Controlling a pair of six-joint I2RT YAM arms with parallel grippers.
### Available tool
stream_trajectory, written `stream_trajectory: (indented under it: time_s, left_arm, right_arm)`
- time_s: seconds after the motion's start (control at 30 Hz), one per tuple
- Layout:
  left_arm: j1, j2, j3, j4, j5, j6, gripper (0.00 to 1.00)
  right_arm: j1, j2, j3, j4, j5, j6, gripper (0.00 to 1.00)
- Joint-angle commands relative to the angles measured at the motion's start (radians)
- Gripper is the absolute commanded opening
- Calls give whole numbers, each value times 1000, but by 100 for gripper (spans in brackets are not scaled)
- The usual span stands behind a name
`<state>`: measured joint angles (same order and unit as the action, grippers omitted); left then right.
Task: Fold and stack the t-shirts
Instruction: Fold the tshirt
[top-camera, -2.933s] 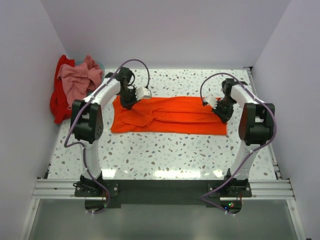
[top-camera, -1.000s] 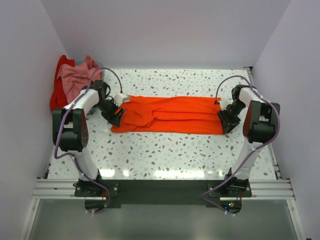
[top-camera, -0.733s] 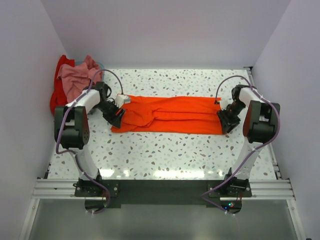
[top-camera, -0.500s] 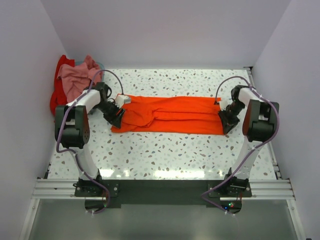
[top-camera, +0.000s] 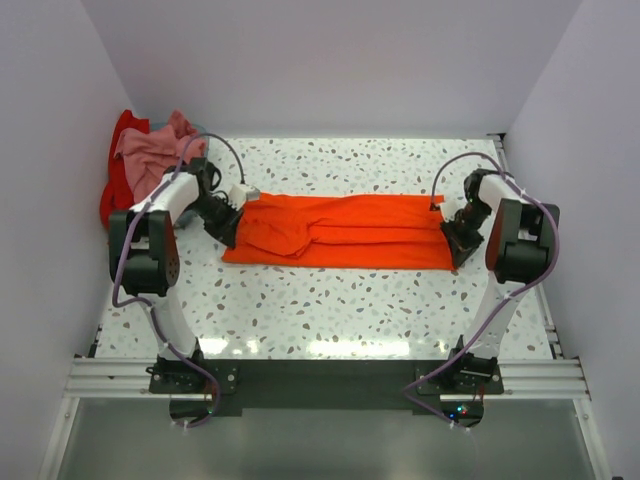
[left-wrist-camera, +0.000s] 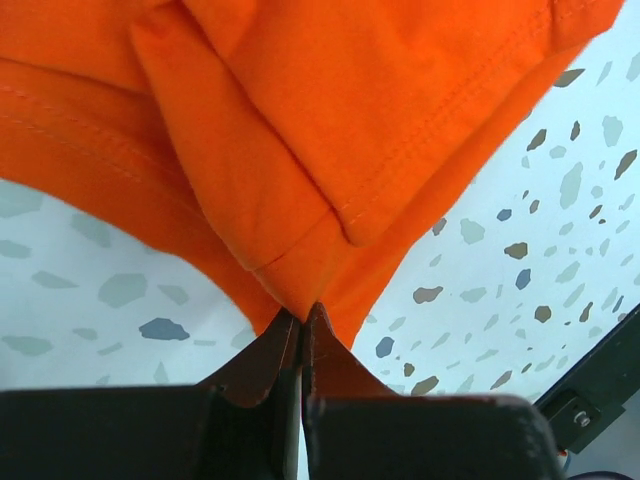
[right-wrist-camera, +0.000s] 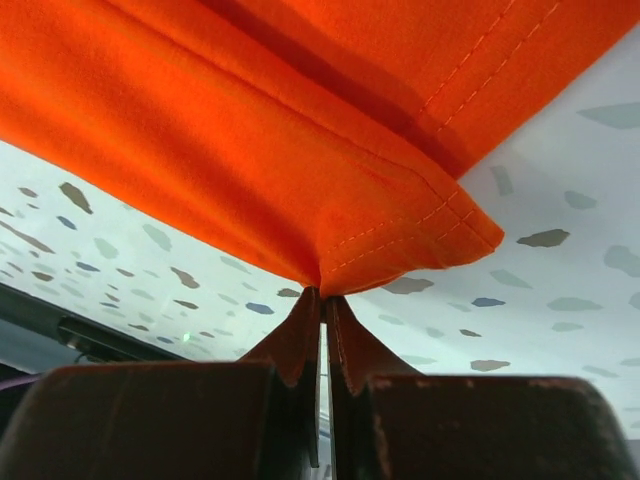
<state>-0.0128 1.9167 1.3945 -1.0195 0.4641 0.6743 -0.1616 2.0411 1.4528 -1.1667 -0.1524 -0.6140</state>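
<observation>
While fully closed, left end effector (left-wrist-camera: 301, 316) and right end effector (right-wrist-camera: 322, 298) pinch orange t-shirt (top-camera: 345, 232).

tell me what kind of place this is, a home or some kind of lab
Probably a robot lab cell, not a home: a left arm and right arm bolted to a metal rail at a speckled table, bare white walls boxing it in, and an orange t-shirt pinched at both ends.
</observation>
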Motion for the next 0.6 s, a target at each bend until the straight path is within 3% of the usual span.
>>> stream_trajectory:
  time_s: [0.0, 0.23, 0.33, 0.4, 0.43, 0.57]
  left_arm:
    - [13, -4, 60, -77, -42, 14, 0]
    - [8, 27, -44, -15, -74, -2, 0]
    - [7, 21, -87, 44, -85, -38, 7]
    - [7, 18, -91, 56, -76, -54, 25]
    - [8, 13, -88, 62, -70, -56, 29]
    - [42, -71, -66, 61, 19, -53, 40]
  right_arm:
    - [-13, -41, 8, -18, 105, -81, 0]
    - [-10, -7, -43, 32, 132, -84, 0]
    - [-10, -13, -66, 47, 143, -85, 0]
    - [-12, -21, -62, 33, 133, -86, 12]
    - [-12, -41, -54, 18, 116, -86, 28]
    - [-10, -140, 1, -65, 47, -66, 43]
